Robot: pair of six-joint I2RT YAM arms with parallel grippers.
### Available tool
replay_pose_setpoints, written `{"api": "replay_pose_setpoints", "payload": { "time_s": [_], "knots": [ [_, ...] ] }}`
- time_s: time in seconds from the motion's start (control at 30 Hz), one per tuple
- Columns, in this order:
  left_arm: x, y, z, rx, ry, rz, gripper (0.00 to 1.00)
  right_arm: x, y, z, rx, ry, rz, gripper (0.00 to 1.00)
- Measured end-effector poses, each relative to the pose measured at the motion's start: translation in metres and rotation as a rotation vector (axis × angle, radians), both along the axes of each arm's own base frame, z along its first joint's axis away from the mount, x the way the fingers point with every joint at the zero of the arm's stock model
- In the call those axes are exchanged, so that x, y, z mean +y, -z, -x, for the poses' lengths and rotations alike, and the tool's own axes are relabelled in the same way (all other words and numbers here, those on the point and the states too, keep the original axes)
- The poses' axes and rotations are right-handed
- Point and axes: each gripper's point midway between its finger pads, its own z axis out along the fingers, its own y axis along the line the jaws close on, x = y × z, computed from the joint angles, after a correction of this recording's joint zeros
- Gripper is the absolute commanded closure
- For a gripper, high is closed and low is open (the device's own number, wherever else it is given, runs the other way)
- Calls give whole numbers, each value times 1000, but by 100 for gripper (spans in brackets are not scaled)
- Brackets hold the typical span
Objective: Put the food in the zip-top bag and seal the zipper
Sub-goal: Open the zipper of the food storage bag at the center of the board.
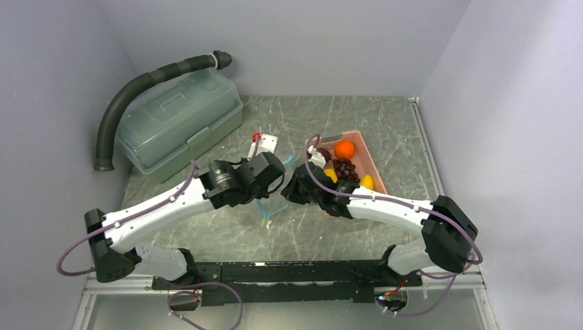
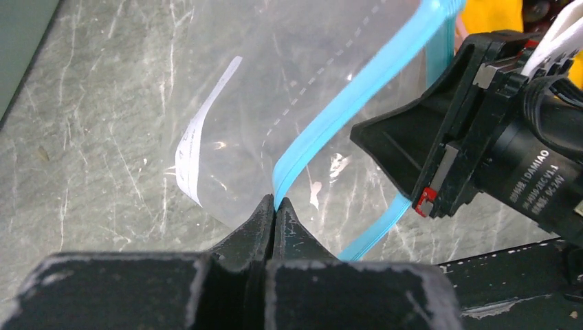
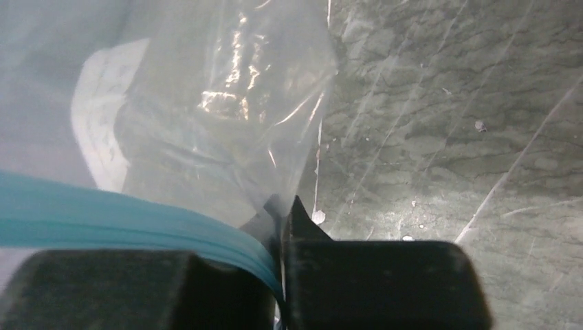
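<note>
Grey-green marbled tabletop [image 1: 330,227], pale grey walls [image 1: 289,41] around. Clear floppy plastic zip-top bag [image 2: 275,82] held mid-table; left gripper [image 2: 276,206] and right gripper [image 3: 280,220] jaws both pinched on its teal zipper strip [image 2: 344,103]. Small toy fruits [image 1: 344,167] sit in pink basket [image 1: 350,134].

left tool [image 2: 276,206] pinching zipper [image 2: 357,89], clear bag [image 2: 275,82]

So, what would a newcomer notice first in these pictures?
At the centre of the table, the left fingers and the right fingers both pinch the teal zipper of a clear zip-top bag. Right of them, a pink basket holds the toy fruit, with a bright orange.
</note>
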Motion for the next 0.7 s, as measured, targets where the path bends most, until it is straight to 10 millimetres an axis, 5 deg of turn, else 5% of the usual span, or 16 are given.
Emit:
{"api": "replay_pose_setpoints", "payload": {
  "time_s": [0.37, 0.7],
  "knots": [
    [43, -36, 13, -99, -109, 158, 100, -3, 23, -2, 19, 11, 64, 100],
    [63, -46, 19, -134, -148, 203, 100, 27, 24, -10, 19, -41, 51, 100]
  ]
}}
